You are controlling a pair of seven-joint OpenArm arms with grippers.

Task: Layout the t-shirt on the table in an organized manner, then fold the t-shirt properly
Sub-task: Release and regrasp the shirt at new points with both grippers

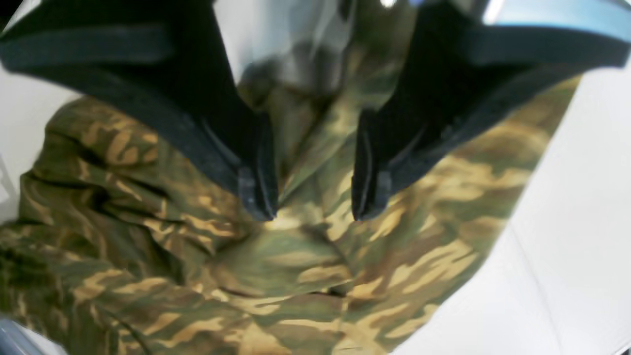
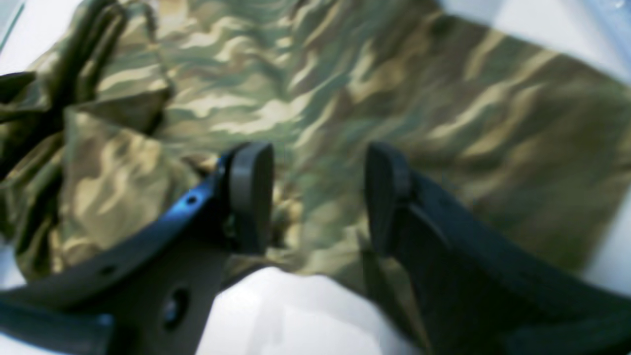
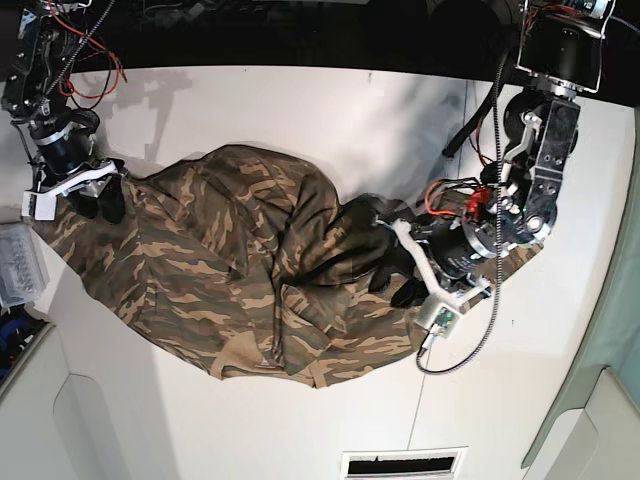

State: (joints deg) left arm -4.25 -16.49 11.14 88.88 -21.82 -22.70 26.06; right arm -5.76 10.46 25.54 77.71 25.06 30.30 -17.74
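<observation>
No writing is readable. The shirt lies rumpled on the tabletop; left fingers and right fingers are spread over its 3 and 9 o'clock ends.

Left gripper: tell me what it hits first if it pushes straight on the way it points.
Most likely the t-shirt: the open left gripper points into rumpled camouflage cloth just beyond its tips, though the exact gap is unclear.

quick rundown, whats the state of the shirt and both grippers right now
camouflage-print cloth t-shirt: crumpled and bunched on the white table, not laid flat, not folded
left gripper: open, tips over the cloth, nothing held
right gripper: open above the shirt, nothing held
</observation>
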